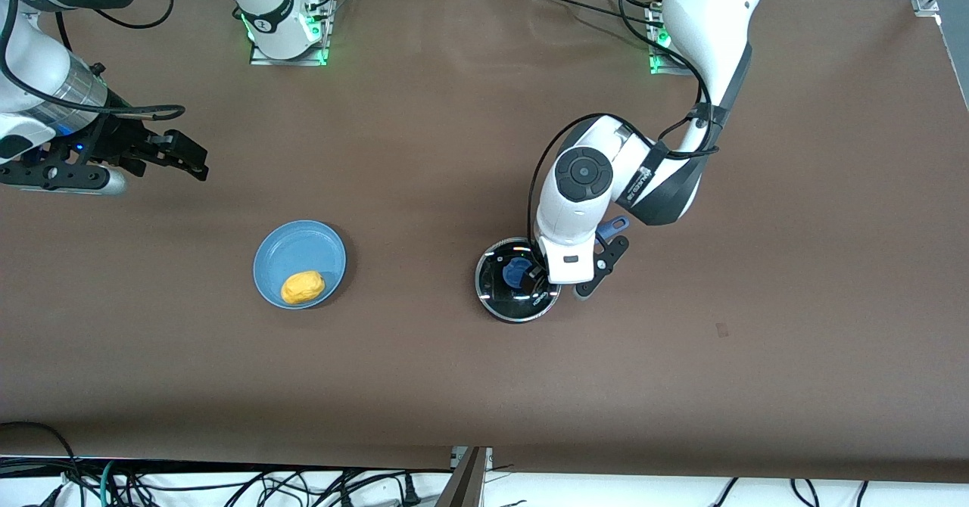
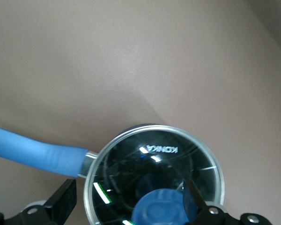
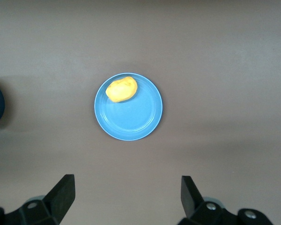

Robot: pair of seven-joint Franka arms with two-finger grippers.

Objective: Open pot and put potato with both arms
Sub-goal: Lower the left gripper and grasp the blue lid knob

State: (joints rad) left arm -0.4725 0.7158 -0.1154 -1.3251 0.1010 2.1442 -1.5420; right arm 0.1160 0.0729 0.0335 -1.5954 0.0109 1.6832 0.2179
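The pot [image 1: 517,280] is being kept on the brown counter [image 1: 469,386], toward the left arm's end, with its glass lid [image 2: 152,180] still seated on the rim. The left gripper [image 2: 126,206] is being held low over the lid, its jaws spread wide on either side of the blue knob [image 2: 159,208] and nothing being gripped. The pot's blue handle [image 2: 35,152] is being shown running out from the rim.

The potato [image 1: 303,287] is being carried by a light-blue plate [image 1: 295,246], well apart from the pot, toward the right arm's end. The right gripper [image 1: 170,153] is being held in the air near that end, its jaws released and empty.
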